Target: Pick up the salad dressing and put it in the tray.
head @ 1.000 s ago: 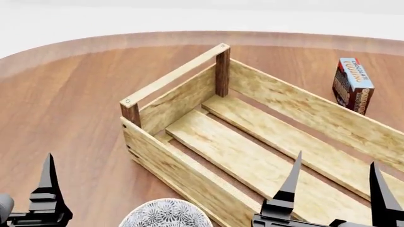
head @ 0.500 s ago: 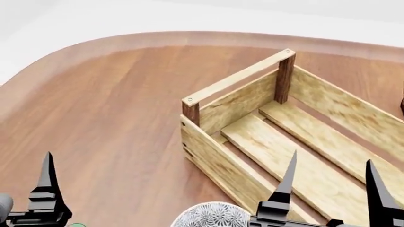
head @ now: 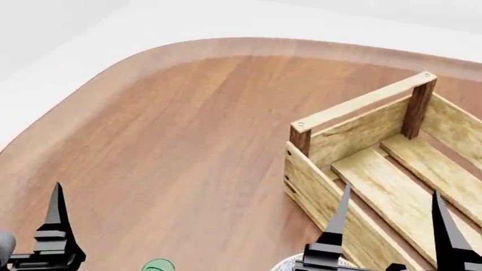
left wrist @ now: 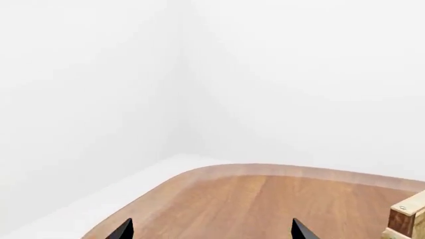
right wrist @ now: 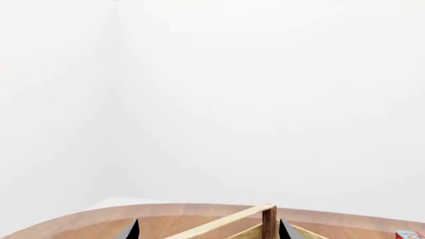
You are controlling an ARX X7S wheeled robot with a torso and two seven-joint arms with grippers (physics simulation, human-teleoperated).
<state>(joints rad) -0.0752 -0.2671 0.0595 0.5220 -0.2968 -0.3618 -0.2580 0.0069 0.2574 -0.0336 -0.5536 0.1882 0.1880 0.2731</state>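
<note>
Two hands, left (left wrist: 211,230) and right (head: 386,228), both spread, empty, one tray (head: 354,127), one salad dressing (head: 158,265).

I see only a sliver of the dressing (head: 158,265), its pale-green top cut by the head view's bottom edge. The tray (head: 354,121) runs off the right and bottom there; the left wrist view catches just one corner post (left wrist: 405,221). Of my left gripper (head: 15,248) only one finger shows in the head view, but the left wrist view shows both tips spread. The bowl (head: 285,263) is a pale scrap behind my right gripper (head: 388,234). A box (right wrist: 410,234) barely peeks in.
</note>
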